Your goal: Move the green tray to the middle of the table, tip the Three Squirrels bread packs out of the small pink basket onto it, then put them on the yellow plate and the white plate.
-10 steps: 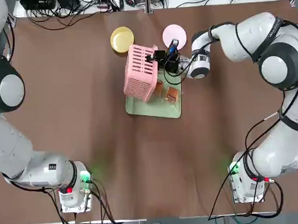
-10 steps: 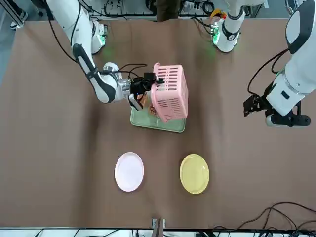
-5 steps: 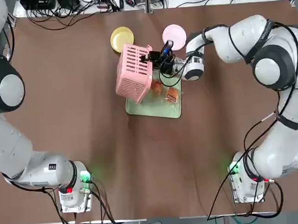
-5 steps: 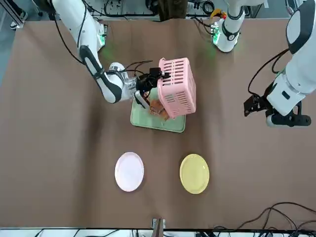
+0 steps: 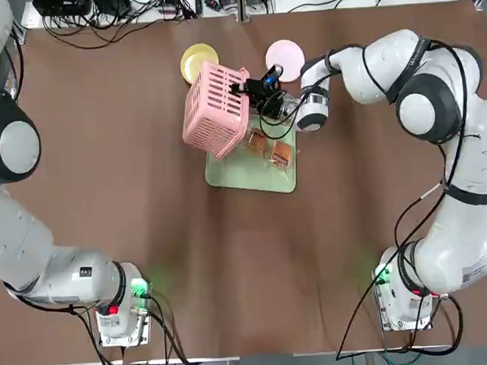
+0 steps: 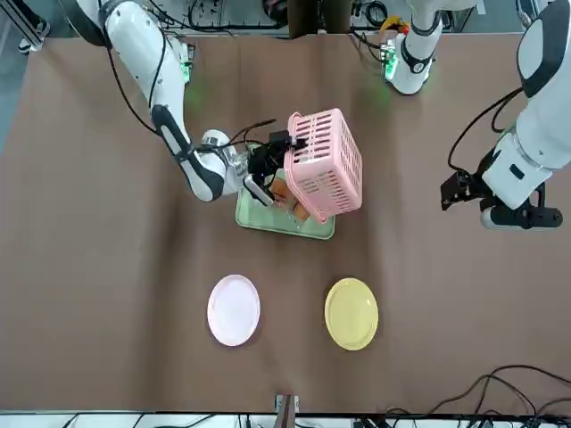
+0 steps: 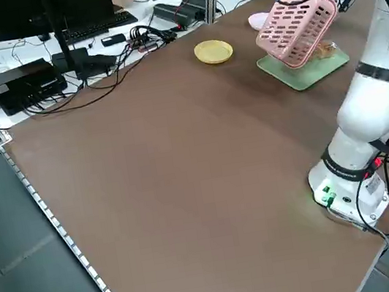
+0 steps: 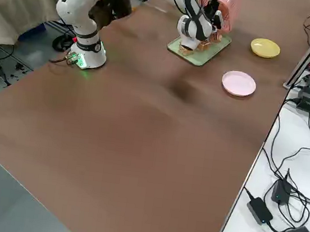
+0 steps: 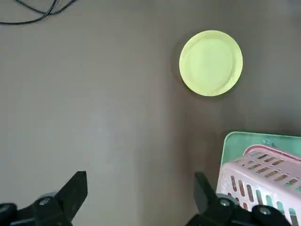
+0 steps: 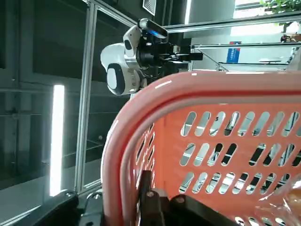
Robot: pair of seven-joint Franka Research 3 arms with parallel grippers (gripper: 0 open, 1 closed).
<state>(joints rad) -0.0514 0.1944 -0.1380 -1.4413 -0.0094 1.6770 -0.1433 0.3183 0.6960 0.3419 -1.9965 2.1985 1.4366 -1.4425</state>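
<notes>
My right gripper (image 5: 251, 88) is shut on the rim of the small pink basket (image 5: 215, 110), holding it tipped on its side above the far left part of the green tray (image 5: 243, 173). Two Three Squirrels bread packs (image 5: 281, 154) lie on the tray beside the basket's mouth. The yellow plate (image 5: 195, 61) sits behind the basket, partly covered by it. Apart to its right is the white plate (image 5: 286, 56). My left gripper (image 6: 457, 192) hangs open, high off to the robot's left, its fingers (image 9: 70, 193) wide apart.
The brown table (image 5: 148, 236) has free room at the near side and on both sides of the tray. Both arm bases (image 5: 119, 307) stand at the near edge. Cables and equipment (image 7: 42, 74) lie beyond the far edge.
The right gripper has swung the pink basket toward the robot's left and tipped it further. More of the tray and the bread packs on it now shows. The left arm has stayed still.
</notes>
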